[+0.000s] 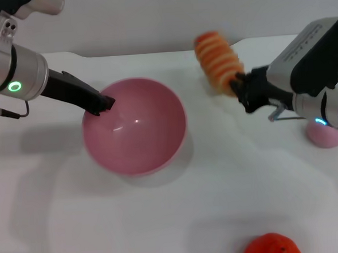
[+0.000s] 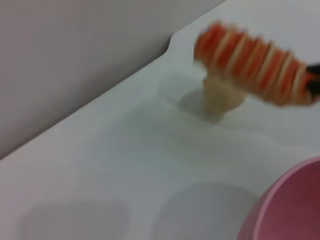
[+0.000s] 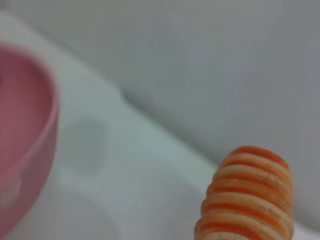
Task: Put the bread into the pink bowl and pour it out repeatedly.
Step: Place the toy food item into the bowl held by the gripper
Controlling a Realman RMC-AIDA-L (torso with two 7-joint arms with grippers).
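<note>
Pink bowl point(image 1: 134, 126): glossy, hemispherical, empty; left gripper point(image 1: 102, 102) clamps its rim.
Bread point(image 1: 217, 60): ridged orange-and-cream roll, airborne right of the bowl, pinched at one end by the right gripper point(image 1: 239, 86).
Advice: carry it over the bowl's centre, lower, then release; brace the rim.

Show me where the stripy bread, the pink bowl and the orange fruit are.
bread point(image 1: 216, 59), head view, middle of its ridged side.
pink bowl point(image 1: 156, 104), head view, bare inner wall.
orange fruit point(image 1: 272, 247), head view, top of its visible part.
</note>
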